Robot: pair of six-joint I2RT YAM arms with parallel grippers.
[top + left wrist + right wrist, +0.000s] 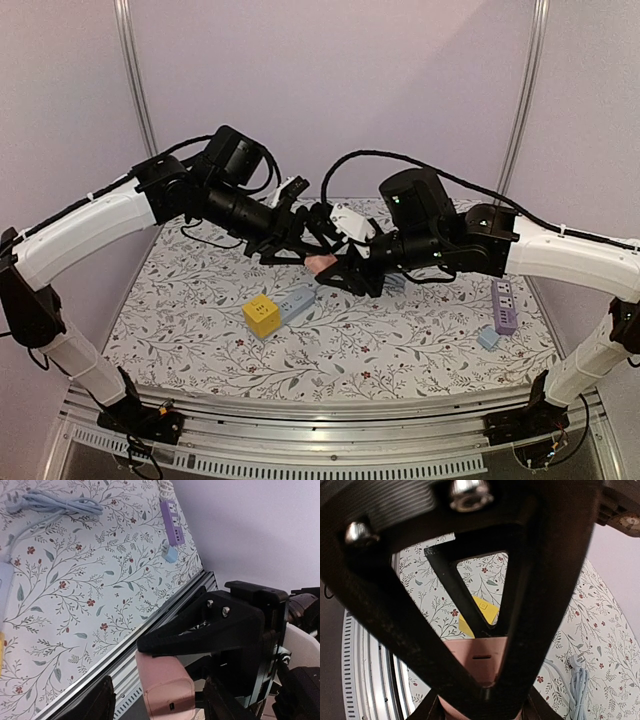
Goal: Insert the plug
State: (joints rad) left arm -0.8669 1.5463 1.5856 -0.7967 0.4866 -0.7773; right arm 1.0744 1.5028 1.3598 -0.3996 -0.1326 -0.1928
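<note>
Both my arms reach inward and meet in mid-air above the floral-patterned bench (420, 345). My right hand (346, 272) is clamped on the pink rounded plastic plug (320, 263). My left hand (300, 243) has its fingers apart, flanking the plug.

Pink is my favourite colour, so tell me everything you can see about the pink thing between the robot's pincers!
The pink block is pale pink, smooth and plastic-looking, with rounded corners and a small dark slot on one face. It hangs in the air above the flowery table and touches nothing there. The right pincer grips it. The left pincer stands open around it, one finger on either side. Part of it is hidden behind the black fingers.
</note>
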